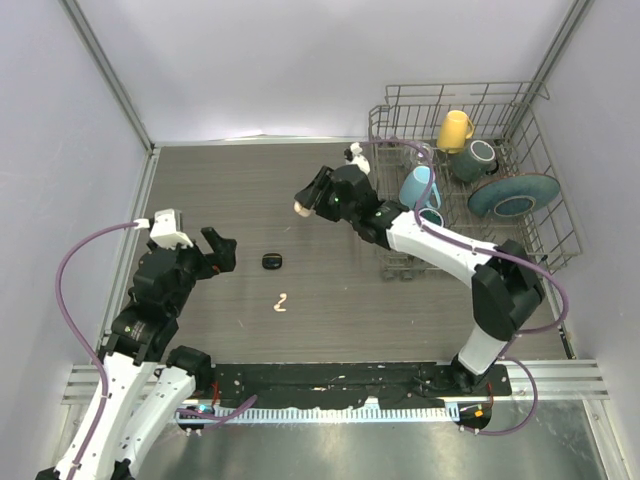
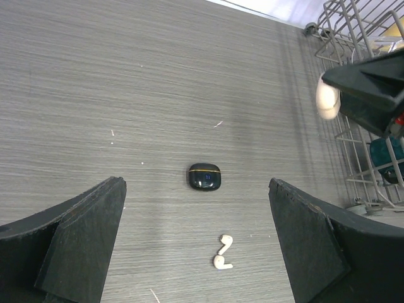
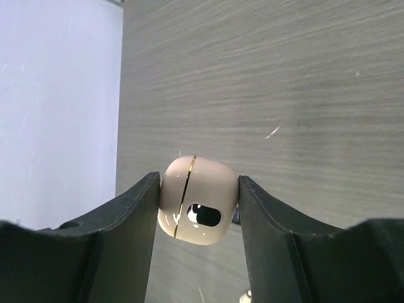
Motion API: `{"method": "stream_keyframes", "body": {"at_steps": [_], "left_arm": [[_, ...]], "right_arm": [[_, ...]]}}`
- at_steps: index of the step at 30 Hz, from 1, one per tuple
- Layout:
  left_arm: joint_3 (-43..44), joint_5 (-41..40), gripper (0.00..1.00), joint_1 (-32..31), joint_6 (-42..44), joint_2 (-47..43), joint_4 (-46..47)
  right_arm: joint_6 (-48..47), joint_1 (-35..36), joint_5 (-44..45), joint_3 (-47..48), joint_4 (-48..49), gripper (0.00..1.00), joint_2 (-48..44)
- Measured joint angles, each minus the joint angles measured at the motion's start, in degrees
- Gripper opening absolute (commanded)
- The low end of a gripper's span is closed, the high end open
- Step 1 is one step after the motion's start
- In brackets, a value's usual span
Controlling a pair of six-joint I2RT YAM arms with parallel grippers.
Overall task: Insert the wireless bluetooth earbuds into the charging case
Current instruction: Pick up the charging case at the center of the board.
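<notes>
The right jaws clamp the cream charging case (image 3: 197, 208), likely for loading, while the left jaws stand apart, the cream earbuds (image 2: 222, 252) on the table for pickup.

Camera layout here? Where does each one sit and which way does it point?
Top external: fixed above and behind the bases, facing down at the table; both arms show, left end effector open, right end effector shut on the cream case.
Left wrist: on the left arm, facing down-forward toward the rack; its fingers frame the black case and white earbuds.
Right wrist: on the right arm, facing table and wall; its fingers clamp the cream case.
Shared: top and left wrist both show black case, white earbuds, cream case.
</notes>
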Motion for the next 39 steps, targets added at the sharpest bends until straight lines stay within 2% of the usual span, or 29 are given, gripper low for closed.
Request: {"method": "stream_keyframes", "body": {"at_steps": [4, 12, 20, 29, 37, 39], "left_arm": [[0.0, 2.08, 1.0, 0.15, 0.04, 0.28, 0.04], [-0.11, 11.56, 1.0, 0.15, -0.04, 0.74, 1.49], [-4.92, 18.64, 1.0, -1.7, -7.63, 4.07, 9.88], [-3.21, 13.79, 1.0, -15.17, -7.69, 8.2, 13.33], [-1.38, 1.64, 1.0, -35.1, -2.67, 16.72, 21.24], [-1.4, -0.85, 1.0, -38.47, -1.01, 18.6, 23.8]], "right_arm": [[-0.48, 1.66, -0.24, -6.51, 2.97, 0.01, -5.68], [2.84, 1.97, 4.35, -20.63, 8.13, 0.01, -21.7], [5.22, 1.97, 6.34, -25.9, 9.81, 0.01, -29.2], [6.05, 1.97, 6.6, -29.11, 10.58, 0.01, -33.22], [7.76, 1.97, 7.08, -31.19, 11.06, 0.01, -37.9], [8.9, 1.97, 7.21, -31.69, 11.3, 0.01, -38.58]]}}
